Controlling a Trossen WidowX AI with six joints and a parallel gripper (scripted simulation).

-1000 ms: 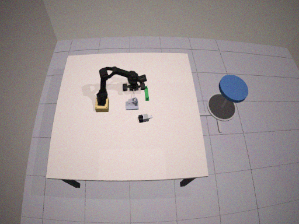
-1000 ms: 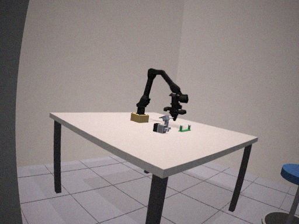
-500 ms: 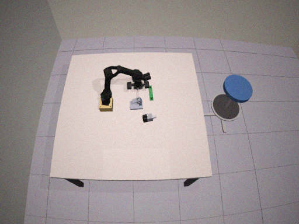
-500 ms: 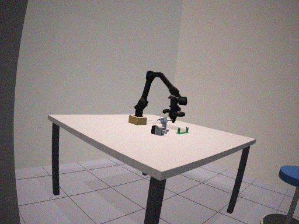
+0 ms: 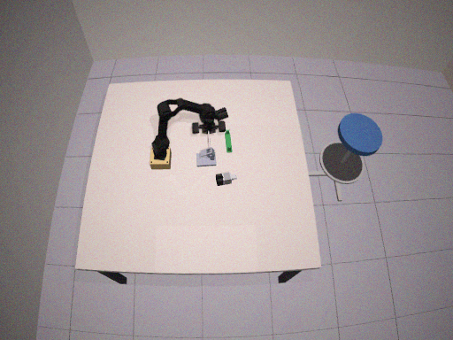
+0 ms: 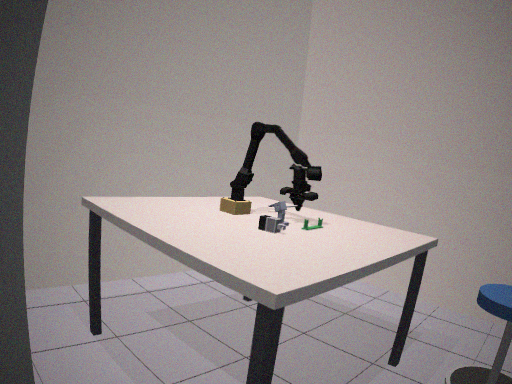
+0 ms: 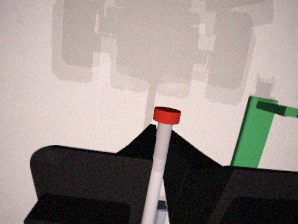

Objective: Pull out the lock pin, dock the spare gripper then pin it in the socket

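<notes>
My gripper (image 5: 209, 132) (image 6: 298, 208) (image 7: 157, 131) is shut on the lock pin (image 5: 209, 141) (image 7: 156, 175), a thin pale rod with a red head (image 7: 166, 115). The pin lies level between the fingertips, its far end towards the mount. The blue-grey mount (image 5: 206, 161) (image 6: 281, 206) stands on the table, in front of the gripper in the top view. Whether the pin's far end is clear of the socket is too small to tell. The spare gripper (image 5: 224, 179) (image 6: 271, 224), grey and black, lies beside the mount with its light spigot pointing right in the top view.
A green cradle (image 5: 228, 143) (image 6: 313, 227) (image 7: 252, 135) with two uprights stands right of the gripper and mount in the top view. The arm's yellow base block (image 5: 160, 166) (image 6: 235, 206) is to the left. A blue stool (image 5: 359, 134) stands off the table's right side.
</notes>
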